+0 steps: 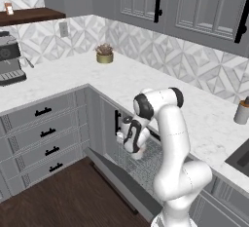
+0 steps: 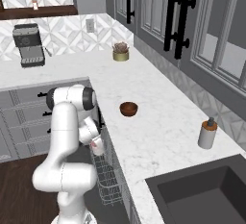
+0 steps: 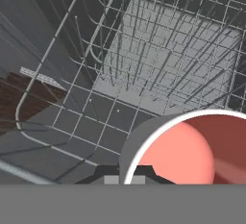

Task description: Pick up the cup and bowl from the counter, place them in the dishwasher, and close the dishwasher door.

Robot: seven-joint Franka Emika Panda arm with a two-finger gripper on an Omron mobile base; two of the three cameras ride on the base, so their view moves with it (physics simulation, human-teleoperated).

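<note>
Here my gripper (image 1: 132, 145) hangs low over the dishwasher rack (image 3: 163, 59), apparently clamped on the cup (image 3: 192, 146), mouth toward the camera, ready to set down. The bowl (image 2: 128, 108) waits on the counter (image 2: 158, 131).

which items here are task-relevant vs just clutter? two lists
Job:
- cup, held in the claw over the rack
- bowl, on the counter
- dishwasher wire rack
- dishwasher door, open

Lying about:
- potted plant
- soap dispenser
- coffee machine
- sink
</note>
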